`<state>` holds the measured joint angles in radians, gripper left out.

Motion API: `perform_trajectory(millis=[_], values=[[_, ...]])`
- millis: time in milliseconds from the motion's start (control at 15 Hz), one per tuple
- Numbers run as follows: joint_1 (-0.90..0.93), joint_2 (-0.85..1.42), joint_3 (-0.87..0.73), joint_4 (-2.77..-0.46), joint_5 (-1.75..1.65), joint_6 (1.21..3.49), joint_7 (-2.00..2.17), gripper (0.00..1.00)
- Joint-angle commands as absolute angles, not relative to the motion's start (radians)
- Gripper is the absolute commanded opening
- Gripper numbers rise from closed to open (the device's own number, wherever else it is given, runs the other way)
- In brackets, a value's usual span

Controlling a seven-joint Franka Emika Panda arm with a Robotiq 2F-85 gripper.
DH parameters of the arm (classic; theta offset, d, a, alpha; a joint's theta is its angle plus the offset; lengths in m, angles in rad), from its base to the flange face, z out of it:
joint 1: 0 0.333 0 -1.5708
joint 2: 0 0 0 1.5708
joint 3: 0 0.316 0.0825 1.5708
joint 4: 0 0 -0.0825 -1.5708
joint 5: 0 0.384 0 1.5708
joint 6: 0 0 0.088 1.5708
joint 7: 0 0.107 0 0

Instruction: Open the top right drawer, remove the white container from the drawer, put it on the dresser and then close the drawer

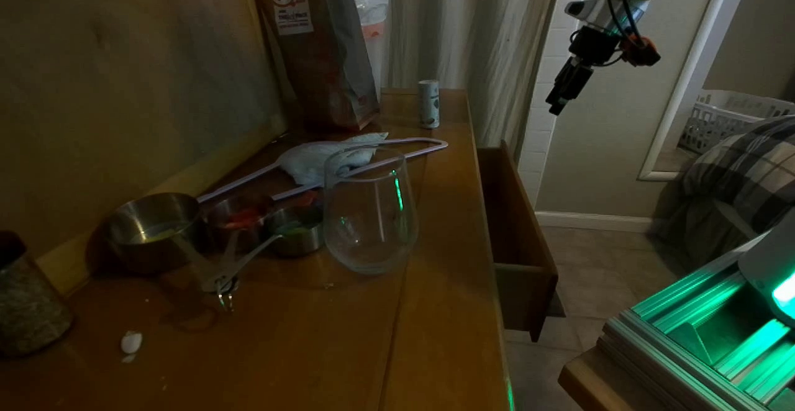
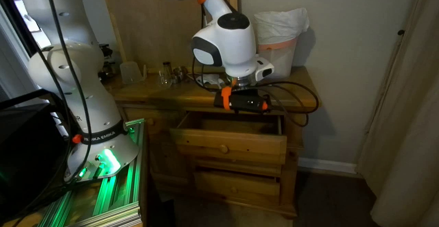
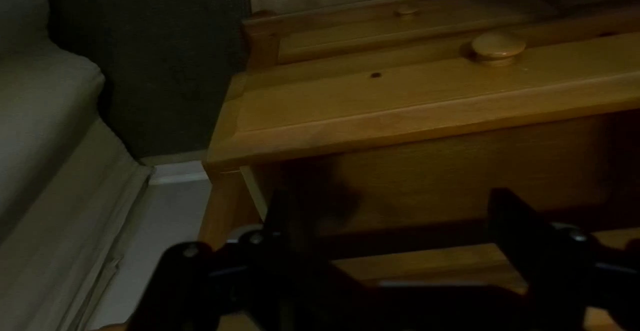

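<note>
The top right drawer [image 2: 228, 146] stands pulled out from the dresser [image 1: 456, 311]. In the wrist view its knobbed front [image 3: 425, 88] crosses the upper half, and the dim inside shows bare wood and shadow. Upright on the far end of the dresser top is the white container [image 1: 429, 104], a small whitish cylinder with dark marks. Its spot is blocked by the arm in an exterior view. My gripper [image 3: 390, 196] hangs above the drawer, its two dark fingers spread wide with nothing between them. From the side, the gripper [image 1: 554, 105] appears well clear of the container, pointing down.
On the dresser are a clear glass [image 1: 371, 218], metal measuring cups [image 1: 155, 231], a hanger [image 1: 428, 144] with white cloth, a jar [image 1: 31, 299] and a brown paper bag [image 1: 323, 51]. A white-lined bin [image 2: 279, 48] stands behind. Cables [image 2: 305, 93] loop beside the wrist.
</note>
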<state>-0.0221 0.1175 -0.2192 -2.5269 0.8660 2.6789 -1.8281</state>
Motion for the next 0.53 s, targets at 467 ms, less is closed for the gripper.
perform_trajectory(millis=[467], values=[[-0.022,0.303,-0.192,-2.438,0.974,2.666,-1.924,1.00]])
